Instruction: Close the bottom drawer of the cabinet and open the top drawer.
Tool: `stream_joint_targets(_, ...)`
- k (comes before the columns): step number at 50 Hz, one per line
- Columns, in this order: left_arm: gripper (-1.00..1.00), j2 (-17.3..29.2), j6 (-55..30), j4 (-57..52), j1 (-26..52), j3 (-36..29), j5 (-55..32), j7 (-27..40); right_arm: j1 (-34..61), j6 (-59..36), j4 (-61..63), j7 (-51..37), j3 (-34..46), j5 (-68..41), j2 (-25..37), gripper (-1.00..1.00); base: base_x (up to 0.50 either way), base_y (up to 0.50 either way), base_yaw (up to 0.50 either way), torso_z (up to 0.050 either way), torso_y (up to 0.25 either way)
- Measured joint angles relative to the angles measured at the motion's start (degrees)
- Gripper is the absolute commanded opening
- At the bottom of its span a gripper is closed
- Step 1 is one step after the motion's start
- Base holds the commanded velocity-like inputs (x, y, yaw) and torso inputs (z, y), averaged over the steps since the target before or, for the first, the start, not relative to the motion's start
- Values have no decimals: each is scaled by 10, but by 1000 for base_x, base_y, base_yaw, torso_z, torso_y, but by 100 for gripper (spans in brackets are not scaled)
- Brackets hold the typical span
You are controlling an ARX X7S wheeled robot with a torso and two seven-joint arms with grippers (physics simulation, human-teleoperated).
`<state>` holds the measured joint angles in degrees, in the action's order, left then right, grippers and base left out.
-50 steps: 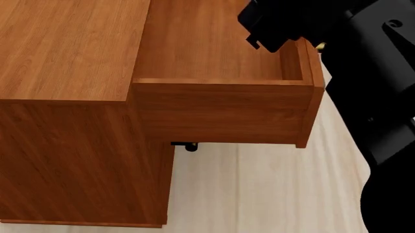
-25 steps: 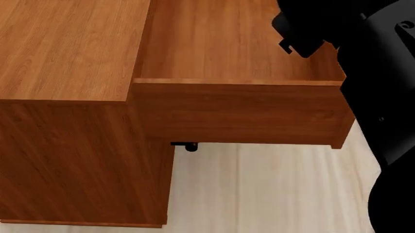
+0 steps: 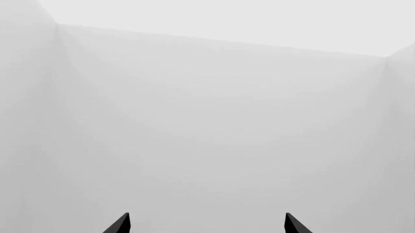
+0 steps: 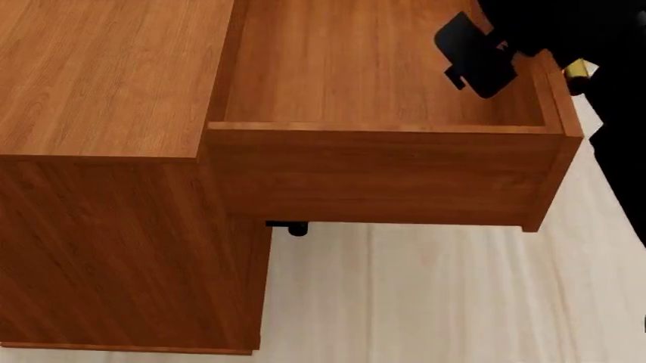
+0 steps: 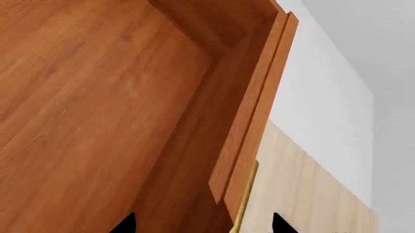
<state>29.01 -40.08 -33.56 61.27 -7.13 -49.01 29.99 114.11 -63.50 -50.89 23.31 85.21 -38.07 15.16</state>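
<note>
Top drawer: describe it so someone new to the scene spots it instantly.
Find the boxy reddish-brown cabinet filling the head view's left. The top drawer is the open wooden box projecting from it just under its top surface, bare inside. A brass handle shows at its front edge, with the right gripper at that panel.

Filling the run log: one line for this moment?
top drawer: pulled far out of cabinet | right claw: straddles drawer front, handle between tips | left claw: open, faces blank wall
</note>
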Motion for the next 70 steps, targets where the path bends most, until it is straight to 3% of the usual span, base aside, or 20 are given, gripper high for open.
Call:
stream_joint_targets(49, 100, 0, -20, -17, 33, 1, -33, 22, 141, -163, 214, -61, -22, -33, 114, 100, 0, -1, -2, 0, 2)
stream_joint_targets(58, 100, 3, -25, -21, 38, 3, -40, 26, 160, -216, 291, -127, -97, -76, 163, 100, 0, 0, 0, 0, 0)
stream_joint_targets(70, 100, 6, -34, -26, 49, 2, -51, 33, 191, -249, 366, -299, -169, -239, 247, 100, 0, 0, -1, 0, 0)
